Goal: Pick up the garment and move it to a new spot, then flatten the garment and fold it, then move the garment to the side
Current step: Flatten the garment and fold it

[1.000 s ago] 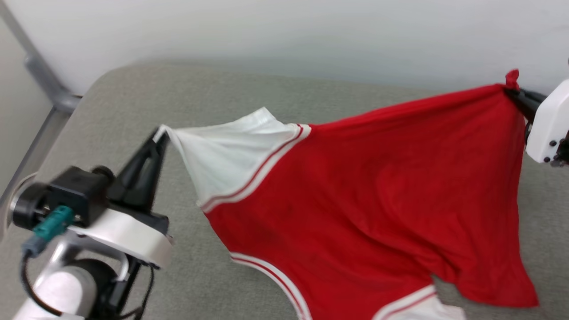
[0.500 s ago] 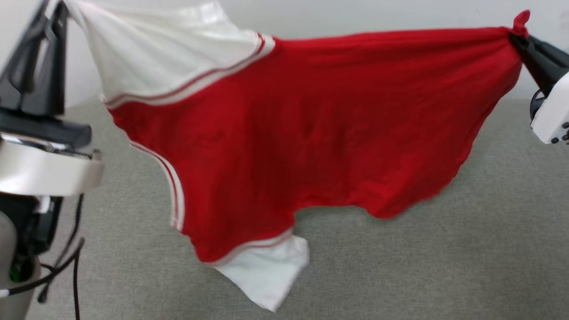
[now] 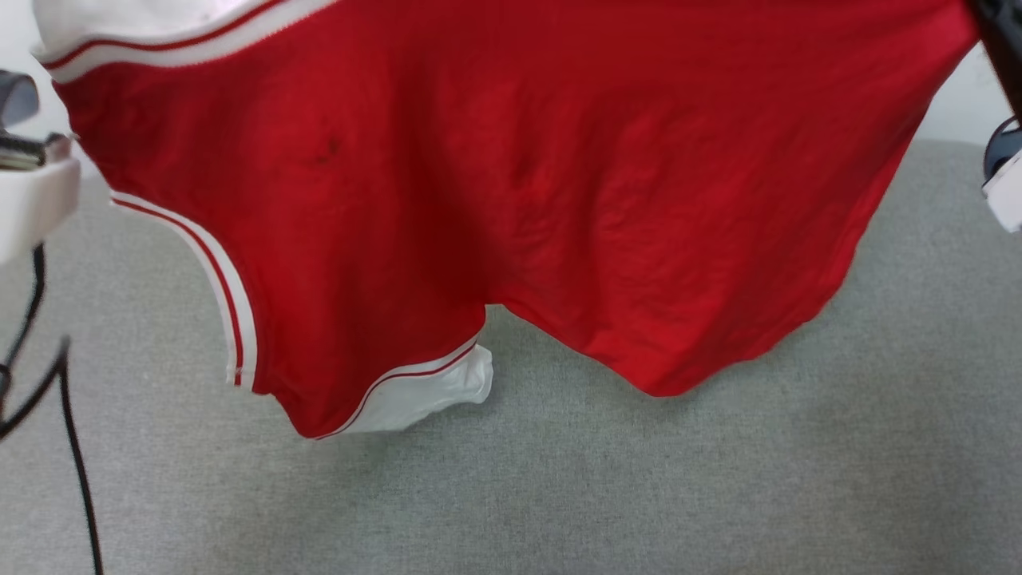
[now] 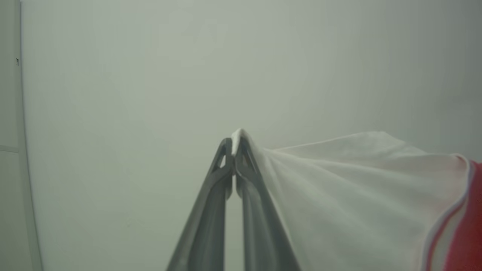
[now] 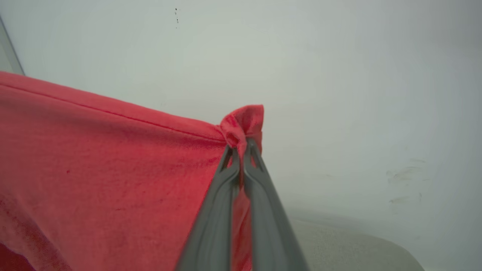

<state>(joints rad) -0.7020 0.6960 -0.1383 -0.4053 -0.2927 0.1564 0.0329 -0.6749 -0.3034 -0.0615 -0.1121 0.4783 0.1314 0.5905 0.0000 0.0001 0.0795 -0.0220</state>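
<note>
The garment (image 3: pixel 511 160) hangs spread out in the air above the grey padded surface (image 3: pixel 639 495), red body facing me, no lettering showing. One white sleeve (image 3: pixel 431 395) dangles at its lowest point, just above the surface. My left gripper (image 4: pixel 235 147) is shut on the tip of the other white sleeve (image 4: pixel 357 180). My right gripper (image 5: pixel 241 148) is shut on a bunched red corner (image 5: pixel 244 120) of the hem. In the head view the left wrist housing (image 3: pixel 32 200) sits at the left edge and the right wrist housing (image 3: pixel 1008 192) at the right edge.
A pale wall (image 5: pixel 339 75) stands close behind the surface. A black cable (image 3: pixel 76 463) hangs from my left arm at the lower left. The grey surface stretches wide below and in front of the hanging cloth.
Both grippers have risen and drawn the garment up off the surface, so it now hangs taut and higher. The head view has shifted as well.
</note>
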